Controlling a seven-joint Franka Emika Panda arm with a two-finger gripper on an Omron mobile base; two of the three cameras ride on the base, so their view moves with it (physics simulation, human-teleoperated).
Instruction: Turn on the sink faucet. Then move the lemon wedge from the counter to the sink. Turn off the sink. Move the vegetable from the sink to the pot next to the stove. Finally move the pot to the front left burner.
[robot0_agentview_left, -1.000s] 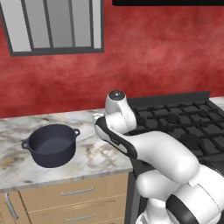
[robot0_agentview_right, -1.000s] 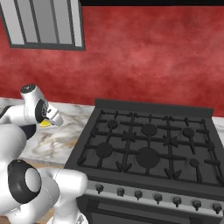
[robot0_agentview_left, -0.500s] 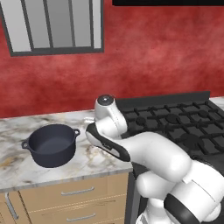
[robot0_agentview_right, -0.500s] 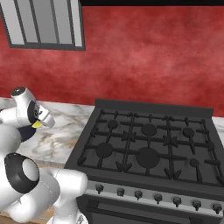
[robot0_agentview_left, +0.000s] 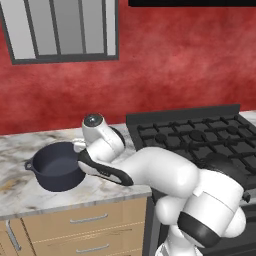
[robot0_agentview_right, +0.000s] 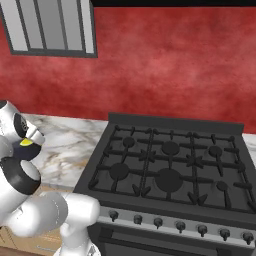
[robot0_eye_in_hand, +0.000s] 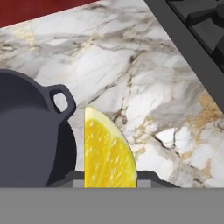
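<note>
Left base view: the white arm rises from the lower right and bends left over the counter (robot0_agentview_left: 30, 192), a marble top with brown veins above tan drawers. The pot (robot0_agentview_left: 56, 166), dark grey with 2 small loop handles, sits on that counter to the left of the stove (robot0_agentview_left: 200, 135). The arm's wrist hangs over the pot's right rim, and the wrist hides the claw itself from this side. The stove's black grates run off to the right, apart from the pot, with a strip of marble between them. A red wall and a grey barred window stand behind.

Right base view: the arm fills the lower left. A small yellow bit, the lemon wedge (robot0_agentview_right: 26, 142), shows just under the wrist at the left edge, over the marble. The stove takes up the middle and right, with 6 burners under black grates and a row of knobs along its front. All its burners are bare.

Hand view: the lemon wedge (robot0_eye_in_hand: 107, 153) stands upright at the bottom centre, flat cut side to the left and curved rind to the right, held between the fingers of the gripper (robot0_eye_in_hand: 109, 177); the claw is closed on it. Just to its left is the pot, with one loop handle (robot0_eye_in_hand: 60, 101) pointing toward the wedge. Whether wedge and pot touch cannot be told. Marble counter spreads beyond, and the stove's black edge crosses the upper right corner.
</note>
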